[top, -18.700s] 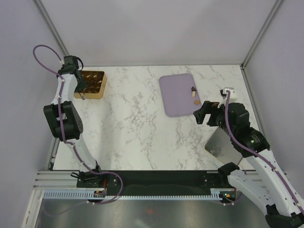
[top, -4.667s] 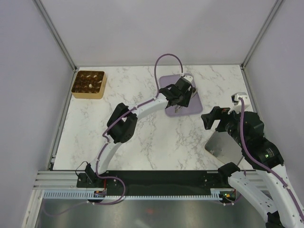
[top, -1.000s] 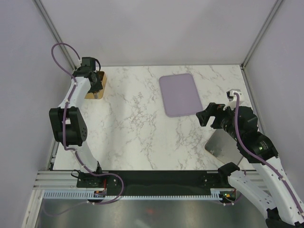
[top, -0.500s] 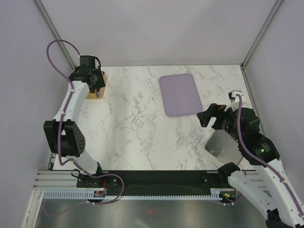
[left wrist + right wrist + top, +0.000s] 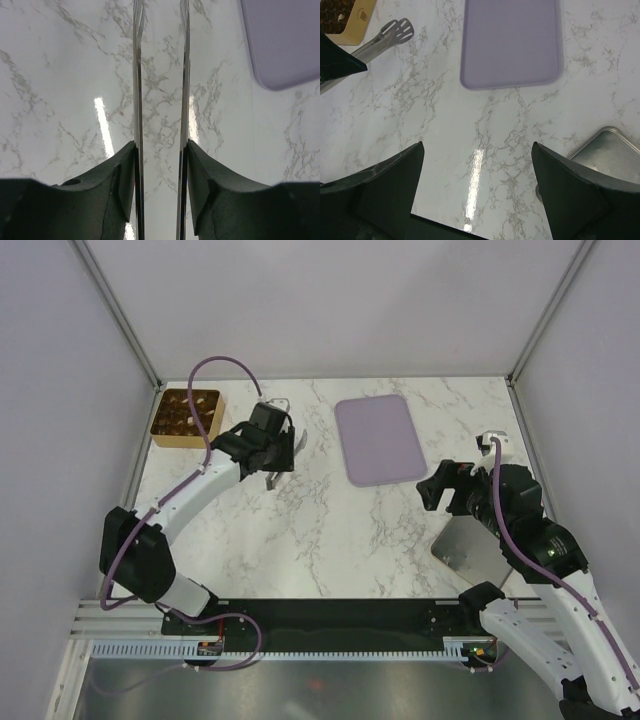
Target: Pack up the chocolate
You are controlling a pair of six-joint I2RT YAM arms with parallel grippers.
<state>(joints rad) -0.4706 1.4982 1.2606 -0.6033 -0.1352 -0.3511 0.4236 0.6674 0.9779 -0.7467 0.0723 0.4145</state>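
**Hovering tongs, bare tray: the chocolate sits in the box**

The left gripper (image 5: 160,147) hangs over the marble table (image 5: 300,530), between the golden box (image 5: 186,442) at the far left and the lilac tray (image 5: 380,440). Its fingers press against the outer faces of a pair of metal tongs (image 5: 387,36), clamping them as an extension. That grip makes sense, since the pieces look too small for the fingers themselves to pick up cleanly. The two tong blades run parallel with a narrow gap, and nothing is caught between them.

The chocolate (image 5: 180,415) lies in the box's compartments as dark and pale bits. The wrist view catches only one corner of the box. The tray surface shows no pieces in either view that covers it, so the transfer appears finished or close to it. Whether every compartment is filled is too small to tell.

The right gripper (image 5: 477,145) waits near the right edge with its jaws spread wide and holding nothing, beside a grey metal sheet (image 5: 470,550). Parked there, it is well apart from the left arm's path between tray and box.
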